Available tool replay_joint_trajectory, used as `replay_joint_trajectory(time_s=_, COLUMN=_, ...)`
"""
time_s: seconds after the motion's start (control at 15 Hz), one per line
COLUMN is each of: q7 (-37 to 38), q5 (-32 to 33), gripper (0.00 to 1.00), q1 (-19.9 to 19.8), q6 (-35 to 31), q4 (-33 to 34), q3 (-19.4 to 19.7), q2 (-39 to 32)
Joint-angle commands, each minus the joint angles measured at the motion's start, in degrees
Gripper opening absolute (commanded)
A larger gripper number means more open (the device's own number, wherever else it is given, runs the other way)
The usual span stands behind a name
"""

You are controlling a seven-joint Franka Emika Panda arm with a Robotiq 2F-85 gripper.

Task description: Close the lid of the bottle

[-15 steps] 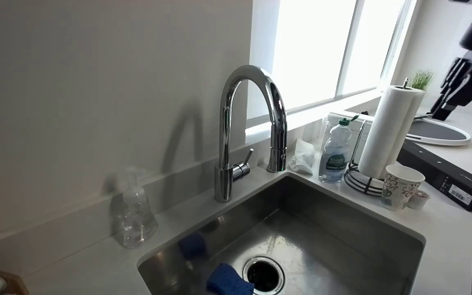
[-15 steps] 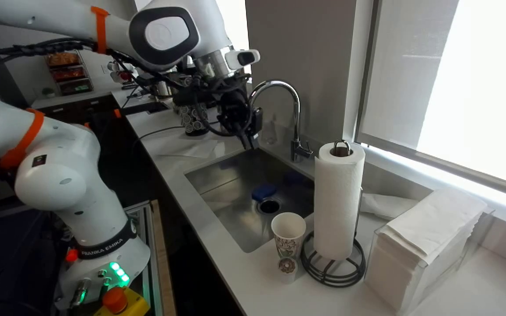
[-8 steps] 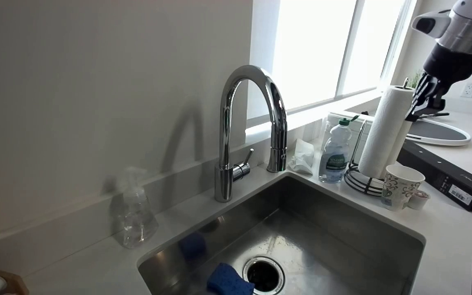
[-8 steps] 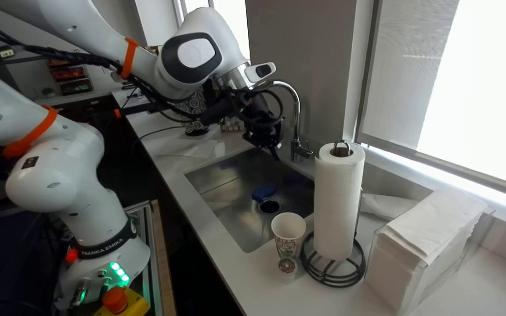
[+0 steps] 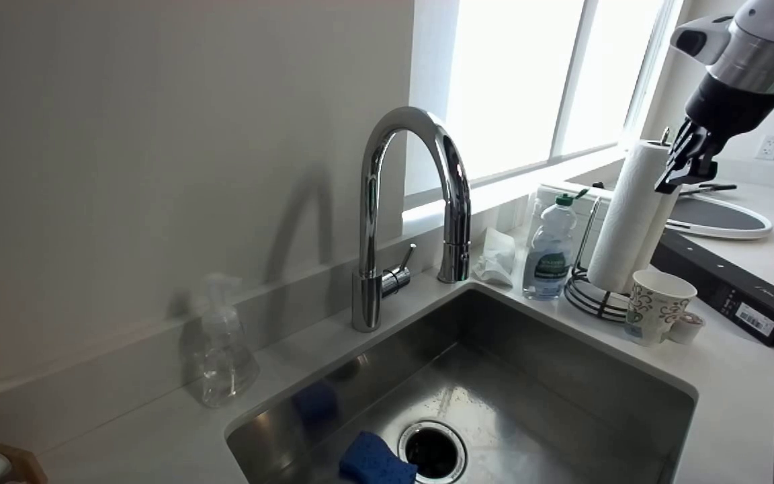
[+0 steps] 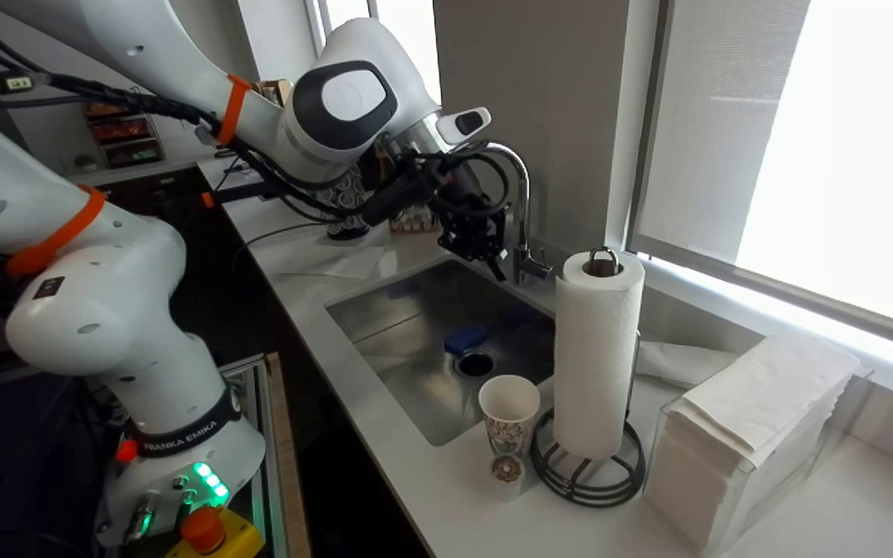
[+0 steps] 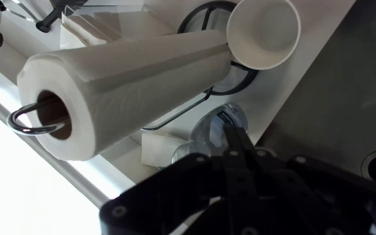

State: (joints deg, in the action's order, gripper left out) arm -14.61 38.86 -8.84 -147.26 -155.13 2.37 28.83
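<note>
The bottle (image 5: 549, 259), with a blue-tinted body and a label, stands upright at the sink's far corner in an exterior view. Its green lid (image 5: 565, 199) has the flip part (image 5: 582, 193) raised, sticking out to the side. In the wrist view the bottle (image 7: 204, 130) lies beyond the fingers, with only a green sliver of the lid (image 7: 161, 167) showing. In an exterior view the roll hides the bottle. My gripper (image 7: 235, 132) is shut and empty, its fingers together and pointing down. In both exterior views the gripper (image 5: 666, 188) (image 6: 499, 271) is up in the air, apart from the bottle.
A paper towel roll (image 6: 598, 364) on a wire stand is close beside the bottle. A paper cup (image 5: 659, 302), a napkin holder (image 6: 756, 418), a black box (image 5: 729, 282) and the tall faucet (image 5: 367, 222) stand around. The sink (image 5: 548, 363) holds a blue sponge (image 5: 377, 460).
The arm has swung toward the roll and bottle, mostly in the first half second, then crept slightly further. The bottle and the other objects have not moved.
</note>
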Motion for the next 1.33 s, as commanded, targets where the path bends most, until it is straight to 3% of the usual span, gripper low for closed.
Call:
replay_joint_trajectory(time_s=0.0, q7=1.41, q5=1.07, gripper=0.0, q1=-0.17, q6=-2.24, q4=0.68, q3=0.55, q2=-1.52)
replay_joint_trajectory(time_s=0.27, q7=5.94, q5=9.69, gripper=0.0, q1=-3.83, q6=-2.55, q4=4.08, q3=-2.23, q2=-5.38)
replay_joint_trajectory(time_s=0.87, q7=22.28, q5=27.74, gripper=0.0, q1=-3.27, q6=-1.74, q4=10.74, q3=-1.44, q2=-16.22)
replay_joint_trajectory(time_s=1.27, q7=32.01, q5=30.36, gripper=0.0, q1=-1.25, q6=-2.93, q4=14.21, q3=0.34, q2=-22.59)
